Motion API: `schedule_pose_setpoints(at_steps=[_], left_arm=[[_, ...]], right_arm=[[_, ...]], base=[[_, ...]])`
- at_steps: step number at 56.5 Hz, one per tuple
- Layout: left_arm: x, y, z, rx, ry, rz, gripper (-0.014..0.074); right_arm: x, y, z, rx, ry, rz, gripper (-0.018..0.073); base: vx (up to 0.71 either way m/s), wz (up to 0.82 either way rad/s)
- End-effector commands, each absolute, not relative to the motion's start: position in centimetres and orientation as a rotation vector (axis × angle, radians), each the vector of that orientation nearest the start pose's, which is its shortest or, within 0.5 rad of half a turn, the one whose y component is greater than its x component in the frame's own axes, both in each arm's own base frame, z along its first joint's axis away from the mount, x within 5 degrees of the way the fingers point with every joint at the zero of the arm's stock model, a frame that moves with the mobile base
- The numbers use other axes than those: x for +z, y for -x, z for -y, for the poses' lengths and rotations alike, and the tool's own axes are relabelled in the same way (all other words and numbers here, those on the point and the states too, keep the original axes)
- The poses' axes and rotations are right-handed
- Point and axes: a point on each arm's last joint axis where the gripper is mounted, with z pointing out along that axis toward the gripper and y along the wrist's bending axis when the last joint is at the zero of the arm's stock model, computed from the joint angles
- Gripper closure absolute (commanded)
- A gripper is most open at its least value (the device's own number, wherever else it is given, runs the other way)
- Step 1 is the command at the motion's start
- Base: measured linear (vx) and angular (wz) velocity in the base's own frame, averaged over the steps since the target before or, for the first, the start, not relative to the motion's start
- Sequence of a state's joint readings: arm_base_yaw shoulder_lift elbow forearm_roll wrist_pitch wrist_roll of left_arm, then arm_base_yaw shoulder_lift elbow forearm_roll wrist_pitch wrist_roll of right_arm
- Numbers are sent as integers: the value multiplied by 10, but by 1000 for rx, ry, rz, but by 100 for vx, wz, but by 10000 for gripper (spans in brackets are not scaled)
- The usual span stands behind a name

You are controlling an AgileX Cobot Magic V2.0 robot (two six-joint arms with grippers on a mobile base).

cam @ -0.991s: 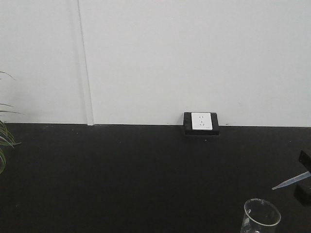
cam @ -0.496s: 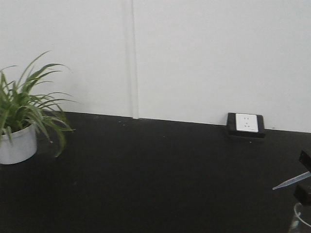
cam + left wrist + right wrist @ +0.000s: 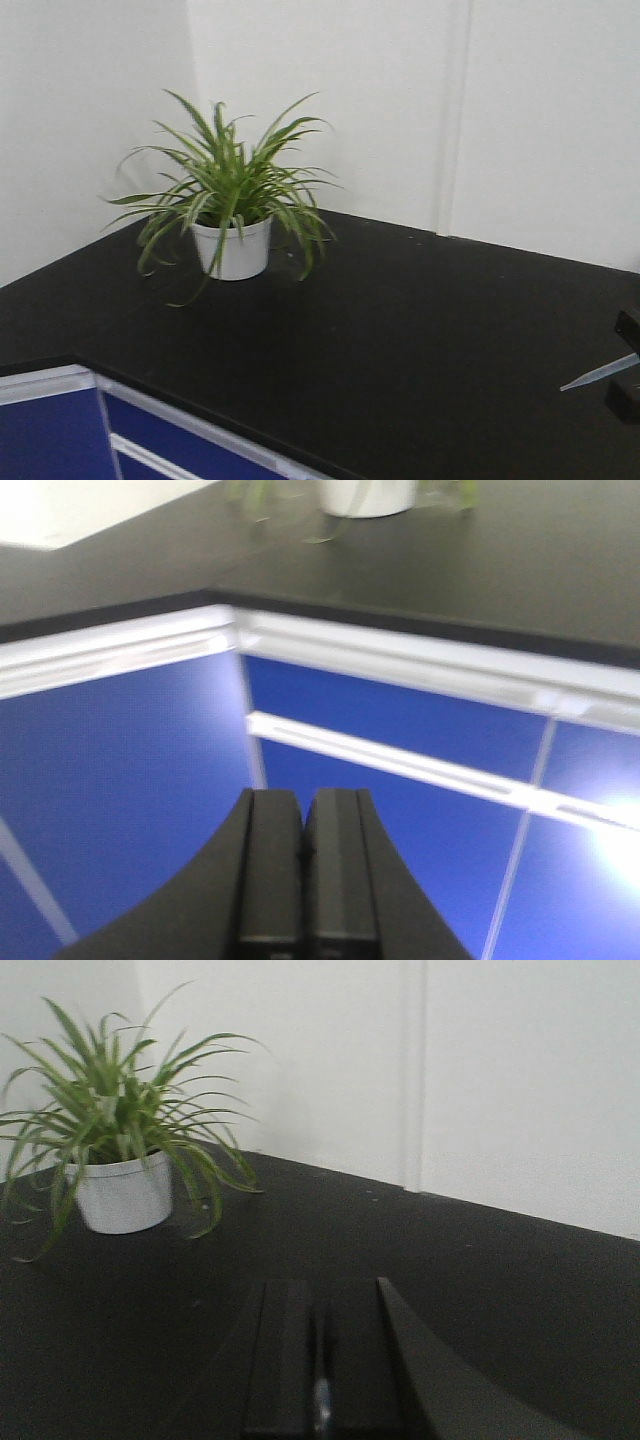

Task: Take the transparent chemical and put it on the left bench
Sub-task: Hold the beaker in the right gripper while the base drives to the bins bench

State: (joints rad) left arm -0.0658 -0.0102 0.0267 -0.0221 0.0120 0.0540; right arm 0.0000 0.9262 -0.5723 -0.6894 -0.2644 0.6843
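Observation:
My right gripper (image 3: pixel 626 362) is at the right edge of the front view, shut on the transparent chemical (image 3: pixel 598 372), a thin clear pipette whose tapered tip points left above the black countertop. In the right wrist view the fingers (image 3: pixel 285 1350) are closed on a clear sliver of the pipette (image 3: pixel 321 1400). My left gripper (image 3: pixel 303 805) is shut and empty, low in front of blue cabinet doors (image 3: pixel 130 770). The black countertop with a white front edge turns a corner; its left run (image 3: pixel 50 300) shows only its near end, and no sink or bins are in view.
A green plant in a white pot (image 3: pixel 232 245) stands in the corner of the countertop, also in the right wrist view (image 3: pixel 122 1192). White walls (image 3: pixel 330 90) close the corner behind it. Blue cabinet fronts (image 3: pixel 60 435) show at the lower left.
The view has swung left along the countertop. The wall socket and the glass beaker have left the frame and the plant has come in. The pipette stays in my right gripper.

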Motion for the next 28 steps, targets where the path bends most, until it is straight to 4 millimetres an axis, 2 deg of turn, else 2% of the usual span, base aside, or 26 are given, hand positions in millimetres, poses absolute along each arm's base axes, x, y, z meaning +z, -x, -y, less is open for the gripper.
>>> schedule_pose_setpoints(at_steps=[1, 28], left_arm=[[206, -55, 4, -35, -64, -1429, 600], [206, -55, 4, -35, -64, -1429, 600]], right_arm=[[338, -197, -18, 176, 141, -1539, 559], [338, -197, -18, 176, 141, -1539, 559]], base=[[-21, 61], [-23, 70]])
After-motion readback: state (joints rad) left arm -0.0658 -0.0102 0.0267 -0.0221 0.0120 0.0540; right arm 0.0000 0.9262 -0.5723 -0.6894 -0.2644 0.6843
